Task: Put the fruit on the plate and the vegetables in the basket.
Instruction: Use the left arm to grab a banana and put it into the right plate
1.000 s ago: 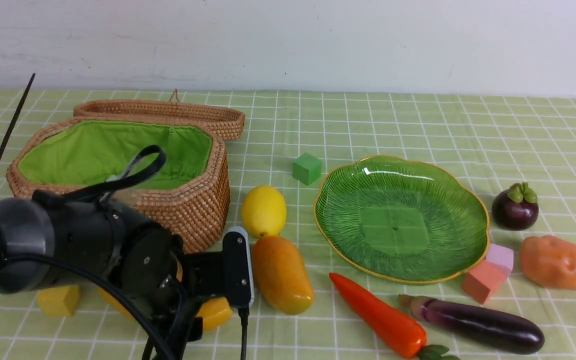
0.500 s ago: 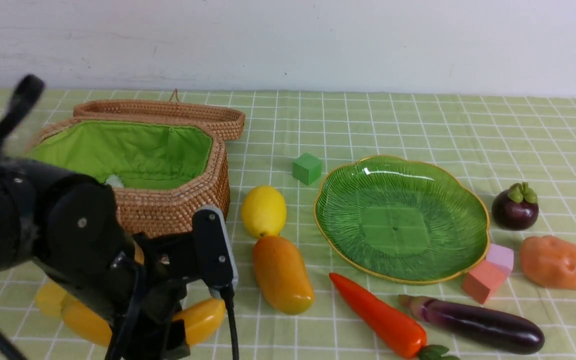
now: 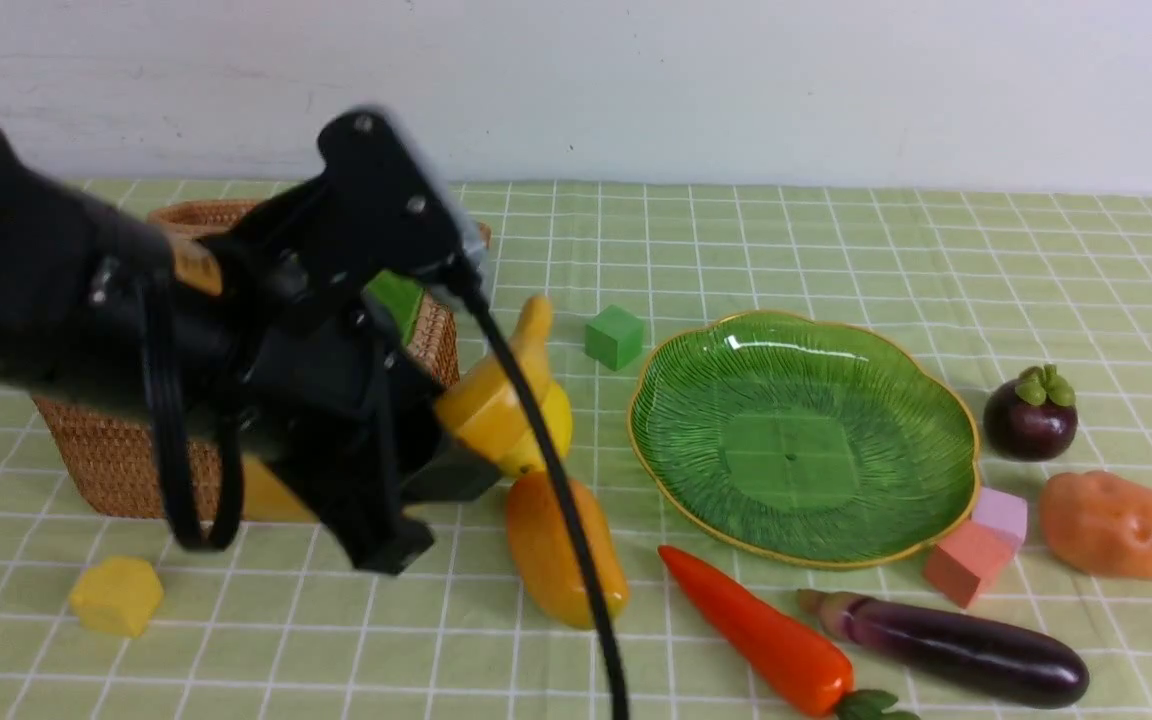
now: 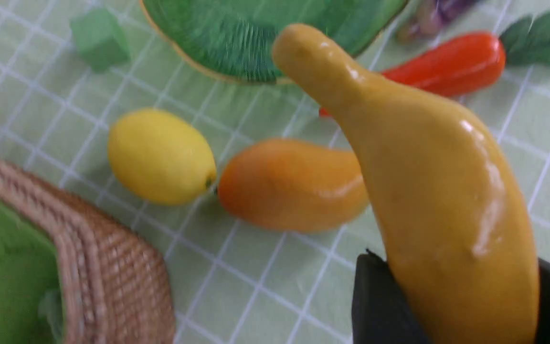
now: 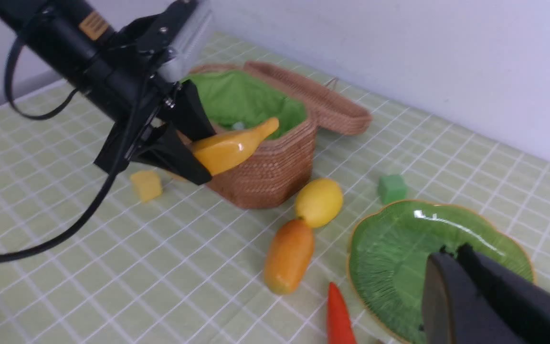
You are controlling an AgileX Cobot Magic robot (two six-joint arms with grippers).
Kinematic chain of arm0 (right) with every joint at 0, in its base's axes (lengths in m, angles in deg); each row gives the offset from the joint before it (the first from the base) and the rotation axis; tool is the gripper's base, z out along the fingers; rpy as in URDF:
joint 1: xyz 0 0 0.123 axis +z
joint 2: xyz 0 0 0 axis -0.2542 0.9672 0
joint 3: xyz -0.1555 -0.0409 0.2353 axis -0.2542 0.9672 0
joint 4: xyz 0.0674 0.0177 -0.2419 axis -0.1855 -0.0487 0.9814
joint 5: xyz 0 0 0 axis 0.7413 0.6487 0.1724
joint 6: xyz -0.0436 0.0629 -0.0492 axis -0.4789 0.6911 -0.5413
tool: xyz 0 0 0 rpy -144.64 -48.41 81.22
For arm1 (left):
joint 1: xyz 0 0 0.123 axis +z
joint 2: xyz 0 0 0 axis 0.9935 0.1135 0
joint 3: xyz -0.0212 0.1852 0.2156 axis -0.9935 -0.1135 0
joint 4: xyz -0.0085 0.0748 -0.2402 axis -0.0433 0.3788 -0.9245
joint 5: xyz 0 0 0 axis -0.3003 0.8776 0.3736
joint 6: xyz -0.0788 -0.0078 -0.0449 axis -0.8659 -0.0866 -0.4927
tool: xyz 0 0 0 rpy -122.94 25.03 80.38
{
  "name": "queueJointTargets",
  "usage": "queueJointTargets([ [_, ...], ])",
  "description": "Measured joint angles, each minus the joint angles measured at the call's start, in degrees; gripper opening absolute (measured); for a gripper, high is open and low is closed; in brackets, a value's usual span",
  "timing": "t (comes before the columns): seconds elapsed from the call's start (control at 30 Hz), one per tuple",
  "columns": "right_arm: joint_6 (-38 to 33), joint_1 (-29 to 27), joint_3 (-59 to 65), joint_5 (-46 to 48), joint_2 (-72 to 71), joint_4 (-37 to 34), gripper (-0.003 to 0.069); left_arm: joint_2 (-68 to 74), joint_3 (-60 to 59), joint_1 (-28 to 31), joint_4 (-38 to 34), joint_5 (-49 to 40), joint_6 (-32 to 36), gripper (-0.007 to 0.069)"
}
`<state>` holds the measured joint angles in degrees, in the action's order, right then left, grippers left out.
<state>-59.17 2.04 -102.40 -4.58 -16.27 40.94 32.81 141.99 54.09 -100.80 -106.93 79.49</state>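
Green checked cloth (image 3: 836,250), four fruits (image 3: 496,400) (image 5: 319,201) (image 3: 536,550) (image 3: 1029,425), three vegetables (image 3: 756,630) (image 3: 956,650) (image 3: 1116,525), one plate (image 3: 801,440), one basket (image 3: 106,460)

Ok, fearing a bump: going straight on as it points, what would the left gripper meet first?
Likely the mango, with the held banana leading; depth is unclear, so it could be the lemon beside it.

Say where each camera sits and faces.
Front: between the arms, facing forward; left gripper holds the glossy yellow banana.
Left wrist: behind that gripper, looking past the banana to the round yellow lemon; its fingers show.
Right wrist: looks over the ribbed green glass plate toward the left gripper; shut right gripper shows.
All share banana, lemon.
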Motion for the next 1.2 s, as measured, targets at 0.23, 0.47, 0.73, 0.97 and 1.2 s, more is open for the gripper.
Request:
queueJointTargets([
  [0.23, 10.5, 0.0, 0.0, -0.4, 0.0, 10.3, 0.0023, 14.5, 12.3, -8.5, -1.8, 4.1, 0.8, 0.0324],
  [0.47, 15.7, 0.0, 0.0, 2.4, 0.0, 18.1, 0.0026, 37.0, 31.1, -10.9, -5.5, 9.6, -3.0, 0.0324],
  [0.73, 16.1, 0.0, 0.0, 3.4, 0.0, 18.3, 0.0034, 55.3, 48.8, -10.9, -7.5, 10.1, -3.5, 0.0333],
  [0.97, 16.1, 0.0, 0.0, 5.6, 0.0, 18.3, 0.0037, 58.0, 50.1, -10.9, -7.5, 11.6, -3.5, 0.0553],
  [1.2, 16.0, 0.0, 0.0, 5.9, 0.0, 18.2, 0.0044, 55.5, 50.1, -10.9, -6.5, 6.9, -8.9, 0.0594],
])
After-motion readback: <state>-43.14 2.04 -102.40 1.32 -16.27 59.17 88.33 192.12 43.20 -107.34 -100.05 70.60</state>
